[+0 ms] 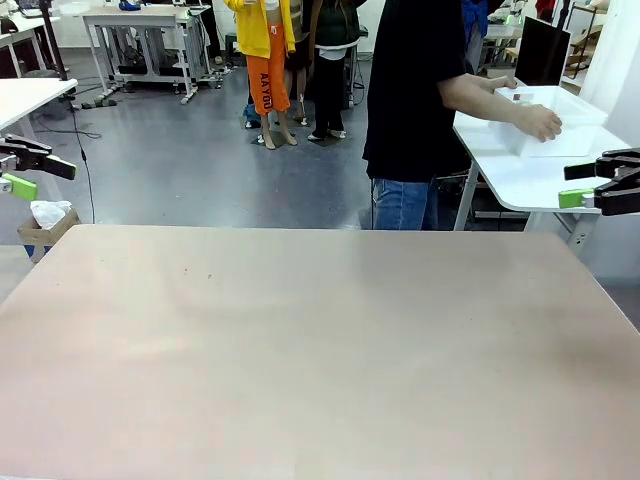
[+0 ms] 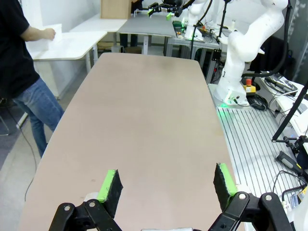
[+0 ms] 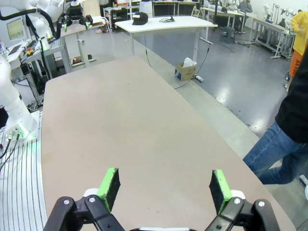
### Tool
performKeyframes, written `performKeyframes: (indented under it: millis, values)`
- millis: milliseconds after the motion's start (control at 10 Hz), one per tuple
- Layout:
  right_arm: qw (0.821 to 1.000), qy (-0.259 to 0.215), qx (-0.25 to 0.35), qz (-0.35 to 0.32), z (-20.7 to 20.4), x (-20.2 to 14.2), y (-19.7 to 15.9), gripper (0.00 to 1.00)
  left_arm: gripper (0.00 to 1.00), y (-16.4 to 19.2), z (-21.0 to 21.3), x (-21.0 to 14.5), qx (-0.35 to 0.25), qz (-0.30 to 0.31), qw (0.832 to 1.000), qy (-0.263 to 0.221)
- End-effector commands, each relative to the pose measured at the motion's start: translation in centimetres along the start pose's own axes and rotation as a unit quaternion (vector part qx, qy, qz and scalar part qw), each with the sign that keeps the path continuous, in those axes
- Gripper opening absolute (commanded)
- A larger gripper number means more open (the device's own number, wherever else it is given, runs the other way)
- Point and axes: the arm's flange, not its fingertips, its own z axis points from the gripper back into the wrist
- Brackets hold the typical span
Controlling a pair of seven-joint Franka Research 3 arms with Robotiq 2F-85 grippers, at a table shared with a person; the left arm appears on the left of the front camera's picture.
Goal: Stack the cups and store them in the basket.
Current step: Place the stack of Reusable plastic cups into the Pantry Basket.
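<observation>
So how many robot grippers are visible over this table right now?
2: the left gripper at the table's left edge and the right gripper at its right edge, both open and holding nothing.

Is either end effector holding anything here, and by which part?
Neither. The left end effector and right end effector are open and empty; the person's hands hold the basket on a side table.

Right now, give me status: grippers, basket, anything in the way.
Left gripper open, holding nothing. Right gripper open, holding nothing. Basket on the side table, person's hands on it. Nothing in the way.
</observation>
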Motion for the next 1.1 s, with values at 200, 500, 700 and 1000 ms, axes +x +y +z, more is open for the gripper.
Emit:
performKeyframes:
  millis: [200,500,700,1000]
  values:
    - [1.0,-0.014,-0.002,0.005,-0.28,0.13,-0.34,1.0,1.0,-0.24,-0.13,0.22,0.002,-0.001,1.0,-0.002]
    - [1.0,-0.014,-0.002,0.005,-0.28,0.13,-0.34,1.0,1.0,-0.24,-0.13,0.22,0.002,-0.001,1.0,-0.002]
    - [1.0,-0.014,-0.002,0.005,-0.28,0.13,-0.34,1.0,1.0,-0.24,-0.13,0.22,0.002,-0.001,1.0,-0.002]
    - [1.0,-0.014,-0.002,0.005,-0.28,0.13,-0.34,1.0,1.0,-0.24,-0.13,0.22,0.002,-0.001,1.0,-0.002]
